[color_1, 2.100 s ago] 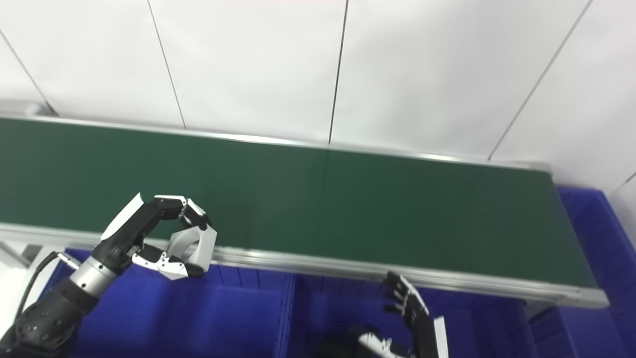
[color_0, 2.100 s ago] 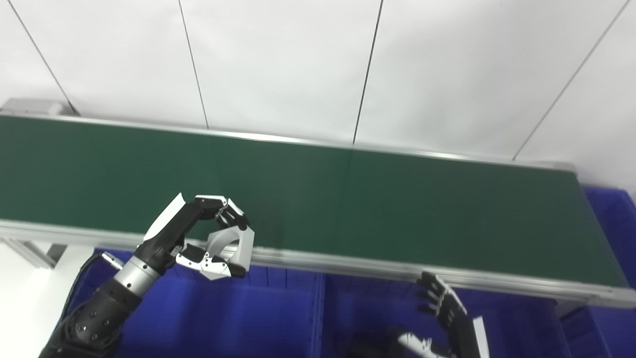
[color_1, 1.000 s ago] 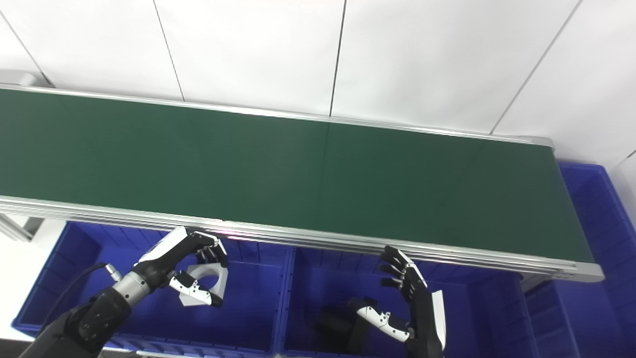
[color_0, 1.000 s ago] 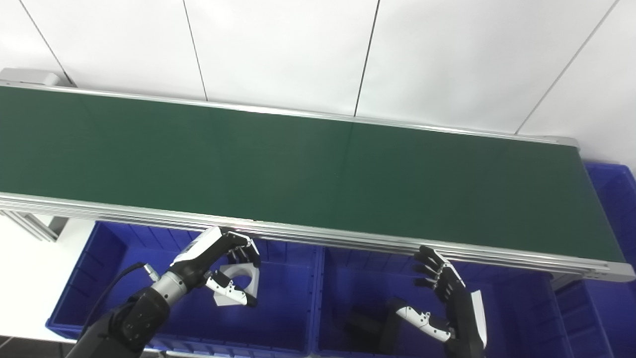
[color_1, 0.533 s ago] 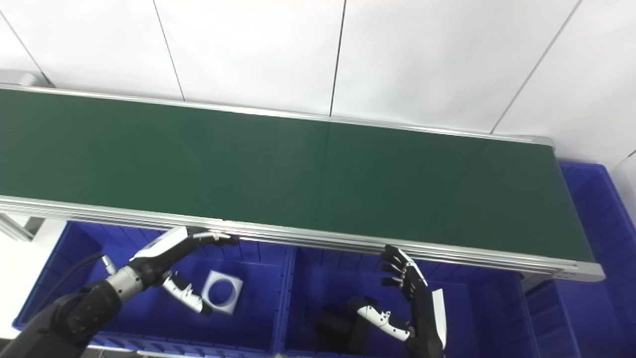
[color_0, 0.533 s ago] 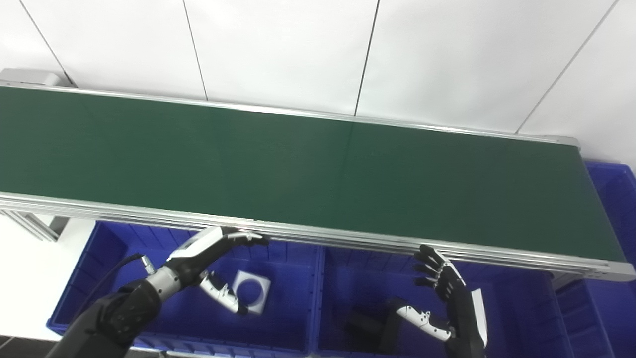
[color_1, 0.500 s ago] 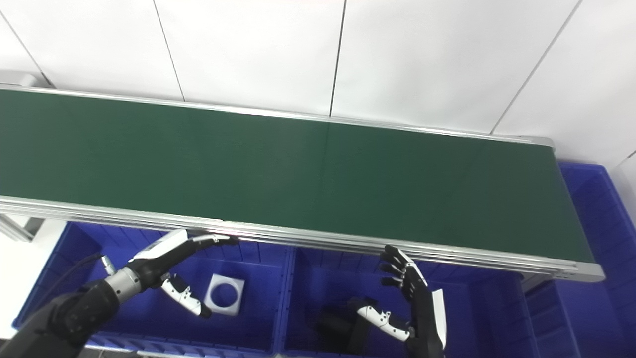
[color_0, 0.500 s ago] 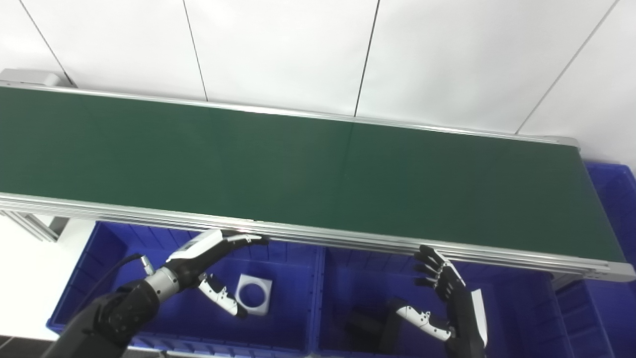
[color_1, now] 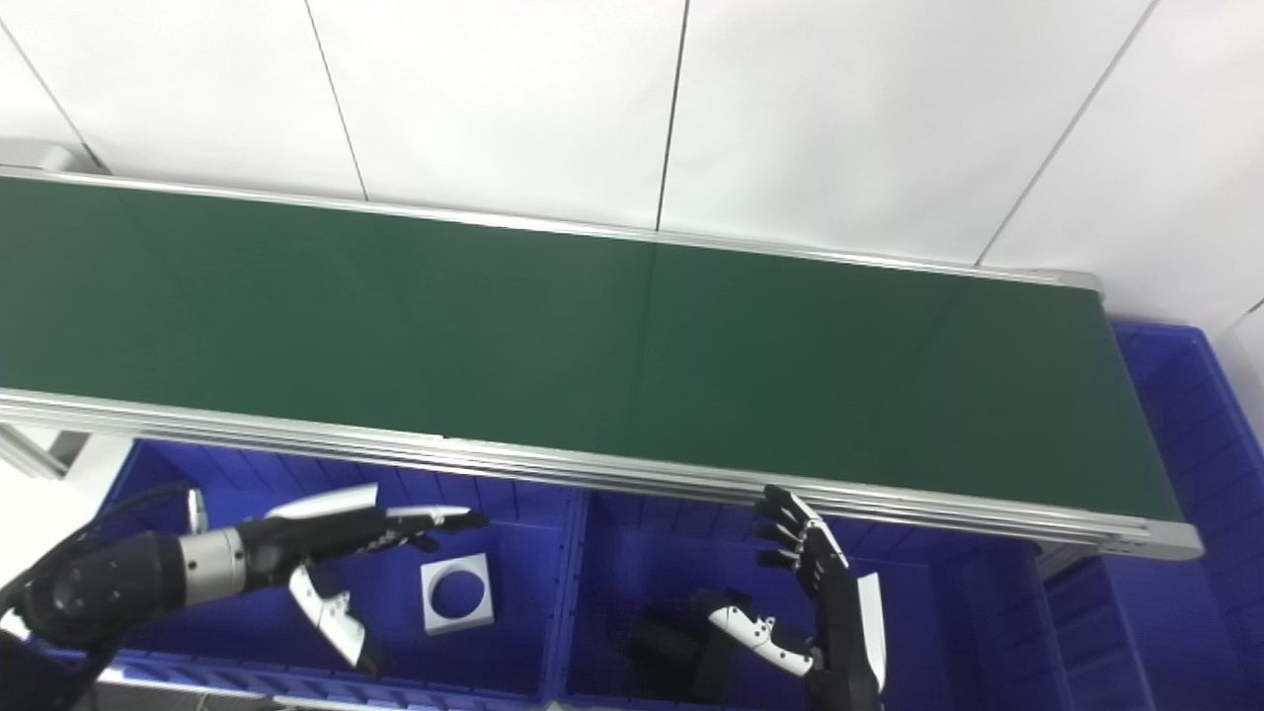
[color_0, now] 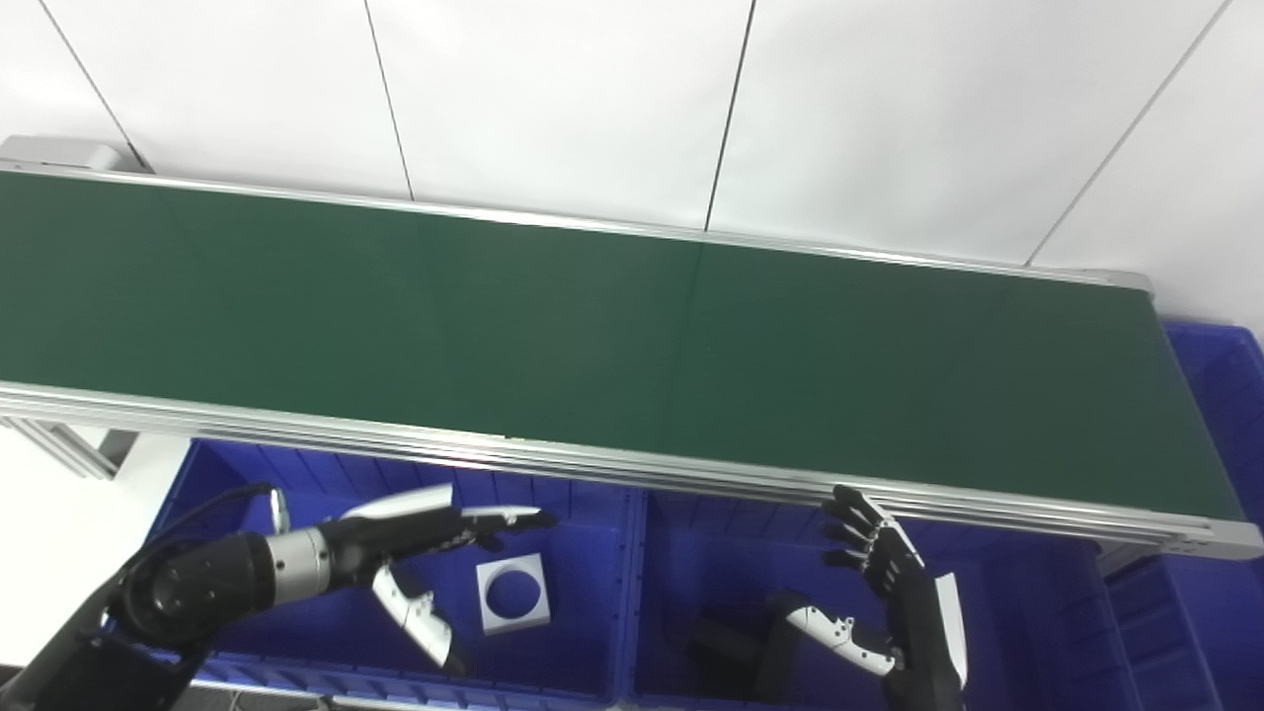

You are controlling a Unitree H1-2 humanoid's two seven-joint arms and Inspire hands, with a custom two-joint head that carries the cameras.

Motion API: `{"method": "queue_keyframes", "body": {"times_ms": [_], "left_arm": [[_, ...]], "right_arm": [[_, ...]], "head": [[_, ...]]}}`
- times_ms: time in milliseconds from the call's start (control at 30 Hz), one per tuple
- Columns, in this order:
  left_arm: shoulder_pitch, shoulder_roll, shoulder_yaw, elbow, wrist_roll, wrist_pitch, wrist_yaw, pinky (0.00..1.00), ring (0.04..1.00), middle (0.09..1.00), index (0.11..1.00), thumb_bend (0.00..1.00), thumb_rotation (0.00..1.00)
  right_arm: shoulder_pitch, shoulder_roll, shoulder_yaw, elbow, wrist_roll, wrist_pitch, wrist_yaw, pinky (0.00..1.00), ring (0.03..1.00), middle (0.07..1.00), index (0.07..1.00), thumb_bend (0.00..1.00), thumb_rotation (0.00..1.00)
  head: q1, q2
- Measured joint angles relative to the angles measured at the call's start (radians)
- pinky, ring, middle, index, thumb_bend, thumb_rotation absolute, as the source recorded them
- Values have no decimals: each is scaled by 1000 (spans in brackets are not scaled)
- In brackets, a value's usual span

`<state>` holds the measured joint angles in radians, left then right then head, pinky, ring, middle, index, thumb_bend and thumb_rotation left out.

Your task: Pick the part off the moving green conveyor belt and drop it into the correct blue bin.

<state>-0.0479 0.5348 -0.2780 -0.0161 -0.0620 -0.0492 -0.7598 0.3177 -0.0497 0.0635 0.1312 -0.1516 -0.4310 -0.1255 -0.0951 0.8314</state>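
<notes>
The part (color_0: pixel 513 593), a white square plate with a round hole, lies flat in the left bin (color_0: pixel 583 652). My left hand (color_0: pixel 425 538) is spread empty above it. My right hand (color_0: pixel 889 592) is open over the next bin (color_0: pixel 1037 632).

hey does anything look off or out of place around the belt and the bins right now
Nothing stands out. The white part lies flat on the floor of the left blue bin, a little skewed to its walls. The left robot hand is open above it, the right robot hand open over the middle blue bin. The green conveyor belt carries nothing.
</notes>
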Motion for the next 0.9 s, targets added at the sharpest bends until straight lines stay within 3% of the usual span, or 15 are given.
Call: {"method": "queue_keyframes", "body": {"times_ms": [67,200,267,400,533,567,633,900], "left_arm": [[26,-51,55,20,-92,0,20,843,793,769,732,791,185],[86,-146,82,65,-189,-7,24,749,721,710,678,799,102],[104,-192,113,91,-211,-35,47,713,699,690,663,807,97],[112,-277,180,131,-214,-119,132,716,689,693,688,838,70],[123,-366,214,180,-210,-174,215,794,758,766,765,812,62],[128,-381,212,188,-197,-185,226,806,770,778,775,806,63],[134,-398,209,212,-169,-216,246,863,809,813,801,787,53],[134,-425,222,327,-94,-303,348,932,878,882,873,789,59]], "right_arm": [[4,4,1,0,3,0,0,639,750,795,831,650,135],[7,16,8,-7,-9,15,0,648,760,801,842,647,125],[8,24,11,-18,-19,27,0,654,764,804,846,646,132],[7,35,17,-26,-34,41,0,655,768,805,845,653,145],[8,41,21,-26,-42,42,0,649,761,803,847,662,149],[8,45,22,-26,-42,43,0,651,763,805,848,659,144],[7,59,27,-29,-55,55,-2,650,773,814,859,641,136],[-3,97,38,-31,-106,73,-11,645,777,824,867,643,154]], "head": [[-41,0],[-66,2],[-115,6],[-164,11],[-237,15],[-238,15],[-310,21],[-373,26]]}}
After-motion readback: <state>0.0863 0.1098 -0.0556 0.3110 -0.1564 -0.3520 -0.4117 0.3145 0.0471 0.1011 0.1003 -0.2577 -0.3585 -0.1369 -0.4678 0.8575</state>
